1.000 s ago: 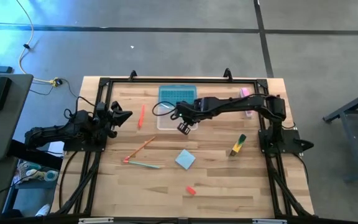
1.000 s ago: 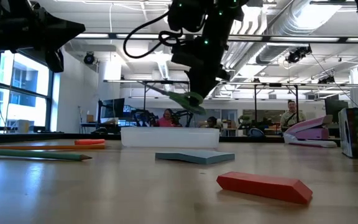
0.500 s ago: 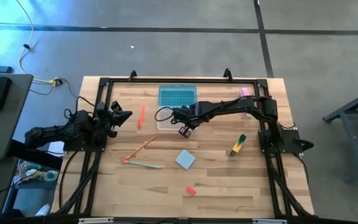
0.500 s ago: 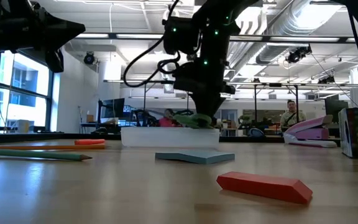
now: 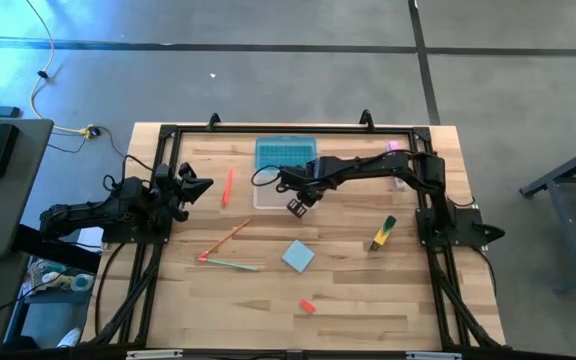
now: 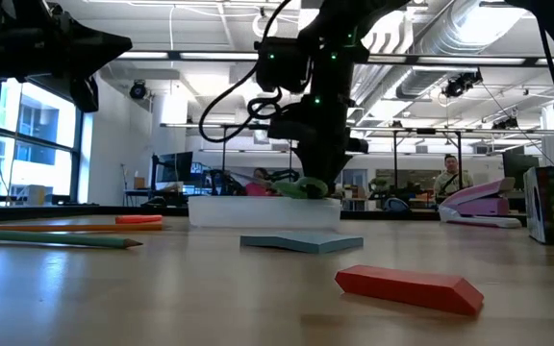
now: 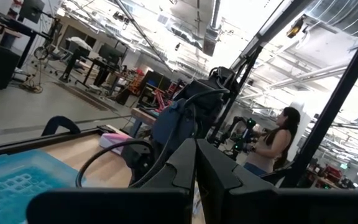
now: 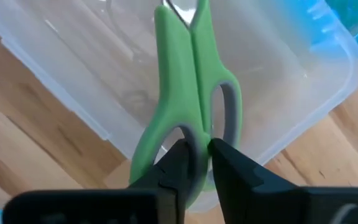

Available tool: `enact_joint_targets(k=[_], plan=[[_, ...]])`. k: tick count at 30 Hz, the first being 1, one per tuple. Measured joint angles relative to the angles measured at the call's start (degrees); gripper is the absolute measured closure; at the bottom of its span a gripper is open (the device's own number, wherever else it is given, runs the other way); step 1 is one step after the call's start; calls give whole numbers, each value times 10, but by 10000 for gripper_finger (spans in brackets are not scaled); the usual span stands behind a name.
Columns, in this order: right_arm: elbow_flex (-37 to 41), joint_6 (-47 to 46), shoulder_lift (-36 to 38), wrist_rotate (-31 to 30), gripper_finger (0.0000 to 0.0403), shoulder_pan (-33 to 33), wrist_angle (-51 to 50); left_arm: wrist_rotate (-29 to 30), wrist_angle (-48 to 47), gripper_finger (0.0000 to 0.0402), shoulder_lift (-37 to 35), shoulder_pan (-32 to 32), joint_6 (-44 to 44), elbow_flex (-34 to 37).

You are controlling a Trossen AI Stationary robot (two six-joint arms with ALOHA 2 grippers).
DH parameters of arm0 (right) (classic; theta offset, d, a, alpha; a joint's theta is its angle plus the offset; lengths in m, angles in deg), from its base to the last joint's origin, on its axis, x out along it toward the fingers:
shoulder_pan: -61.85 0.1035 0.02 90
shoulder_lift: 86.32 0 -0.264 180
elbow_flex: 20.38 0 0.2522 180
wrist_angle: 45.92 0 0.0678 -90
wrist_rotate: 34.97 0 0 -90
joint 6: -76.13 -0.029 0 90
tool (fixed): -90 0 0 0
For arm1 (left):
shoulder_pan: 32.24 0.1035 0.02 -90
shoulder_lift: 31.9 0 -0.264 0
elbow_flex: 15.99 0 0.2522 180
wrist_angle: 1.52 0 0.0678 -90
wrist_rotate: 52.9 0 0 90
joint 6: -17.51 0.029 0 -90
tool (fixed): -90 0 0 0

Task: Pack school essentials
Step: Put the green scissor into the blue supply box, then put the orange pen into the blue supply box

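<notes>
Green-handled scissors [image 8: 188, 93] are clamped at one handle loop by the closed right gripper [image 8: 194, 163] and held over the clear plastic box [image 8: 303, 99] at the table's far middle; the left gripper [image 5: 190, 187] is parked at the left edge, fingers together

**Tally of Items on the Table**

One clear box [image 5: 273, 190] with one blue lid [image 5: 285, 153]. One pair of green-handled scissors [image 8: 185, 93]. One orange-red pen [image 5: 228, 185], two pencils [image 5: 226, 240], one light-blue notepad [image 5: 298, 256], one red eraser [image 5: 307, 305], one marker [image 5: 382, 233], one pink item [image 5: 395, 150]. Two arms were present.
</notes>
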Motion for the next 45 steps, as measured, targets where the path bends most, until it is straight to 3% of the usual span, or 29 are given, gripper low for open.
enact_joint_targets(k=[12, 27, 35, 40, 45], plan=[[0, 5, 0, -2, 283, 3, 0, 0, 0, 398, 0, 0, 0, 0], [0, -38, 88, -16, 279, 3, -7, 36, -16, 393, 0, 0, 18, 0], [0, -121, 157, -60, 279, 8, -35, 39, -78, 331, 0, 0, -31, 0], [-1, -155, 191, -102, 279, 10, -66, 69, -78, 282, 0, 0, -45, 0], [-1, -181, 225, -110, 279, 10, -78, 81, -42, 262, 0, 0, -55, 0]])
